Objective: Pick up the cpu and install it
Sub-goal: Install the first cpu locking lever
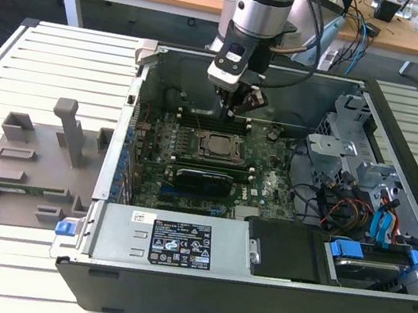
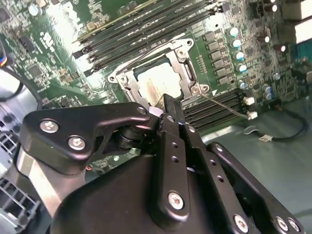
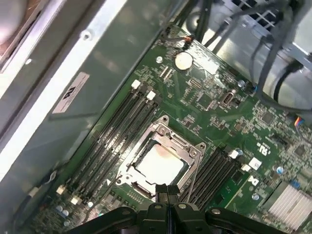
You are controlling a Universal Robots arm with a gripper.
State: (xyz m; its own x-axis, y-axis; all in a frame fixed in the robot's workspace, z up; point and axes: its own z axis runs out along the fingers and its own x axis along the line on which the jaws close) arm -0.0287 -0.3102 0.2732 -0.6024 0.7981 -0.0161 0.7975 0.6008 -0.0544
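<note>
Exterior view shows the arm reaching down into the open computer case, which lies on a slatted table. The gripper hangs over the green motherboard, just above the metal-framed socket.

In both wrist views the fingers are closed together with nothing between them, and their tips point at the near edge of the socket. No contact with the board is visible.

The cpu lies flat inside the socket frame, between the two banks of memory slots. Its pale metal top plate faces up, as the second wrist view also shows. Whether the frame is latched over it cannot be determined.

Handling notes (judgement):
- The cpu is probably light, thin and rigid, and should not flex in a grip.
- The smooth top plate is likely slippery under flat pads.
- The contact side and the socket contacts are likely fragile, so tilt or sideways drag risks damage.
- The safest hold is across two opposite edges, with the chip kept level.
</note>
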